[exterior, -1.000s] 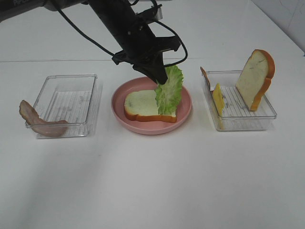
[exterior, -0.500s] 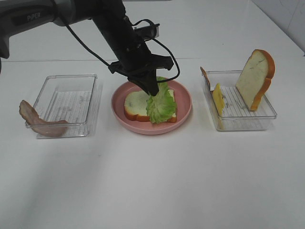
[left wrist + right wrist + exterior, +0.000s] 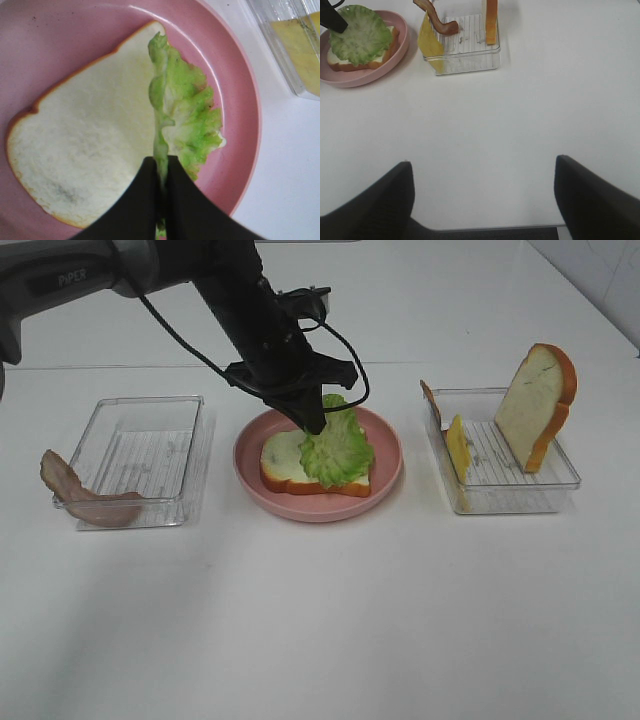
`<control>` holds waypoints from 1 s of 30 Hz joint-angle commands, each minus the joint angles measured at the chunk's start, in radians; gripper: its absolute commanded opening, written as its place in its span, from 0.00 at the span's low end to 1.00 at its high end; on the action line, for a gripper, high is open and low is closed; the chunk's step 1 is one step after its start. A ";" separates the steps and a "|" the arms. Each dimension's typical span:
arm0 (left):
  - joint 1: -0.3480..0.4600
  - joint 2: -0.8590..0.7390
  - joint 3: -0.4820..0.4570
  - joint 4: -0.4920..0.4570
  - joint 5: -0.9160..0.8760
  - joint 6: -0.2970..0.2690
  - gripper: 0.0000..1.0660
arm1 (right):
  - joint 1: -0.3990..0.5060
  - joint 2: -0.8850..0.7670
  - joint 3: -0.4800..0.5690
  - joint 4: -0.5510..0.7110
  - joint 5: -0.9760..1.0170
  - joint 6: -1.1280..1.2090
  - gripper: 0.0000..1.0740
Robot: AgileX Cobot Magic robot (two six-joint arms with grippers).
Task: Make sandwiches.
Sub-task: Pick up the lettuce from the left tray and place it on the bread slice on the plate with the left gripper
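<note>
Over the pink plate point(image 3: 243, 458), the left tool point(image 3: 161, 166) pinches the lettuce point(image 3: 186, 114), hiding half the bread slice point(image 3: 281, 456).

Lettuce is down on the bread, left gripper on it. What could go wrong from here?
1. The left gripper is shut on the lettuce; rising before opening would likely drag it off the bread slice.
2. The lettuce overhangs the slice's edge above the pink plate, so it may slide off when released.
</note>
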 commanded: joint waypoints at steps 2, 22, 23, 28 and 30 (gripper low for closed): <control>0.004 0.005 -0.004 0.026 0.007 0.002 0.00 | 0.000 -0.030 0.003 0.000 -0.008 -0.005 0.70; 0.004 -0.005 -0.004 0.110 -0.007 -0.084 0.73 | 0.000 -0.030 0.003 0.000 -0.008 -0.005 0.70; 0.004 -0.024 -0.004 0.121 -0.004 -0.084 0.87 | 0.000 -0.030 0.003 0.000 -0.008 -0.005 0.70; 0.004 -0.095 -0.020 0.196 0.072 -0.099 0.96 | 0.000 -0.030 0.003 0.000 -0.008 -0.005 0.70; 0.004 -0.132 -0.027 0.236 0.134 -0.133 0.96 | 0.000 -0.030 0.003 0.000 -0.008 -0.005 0.70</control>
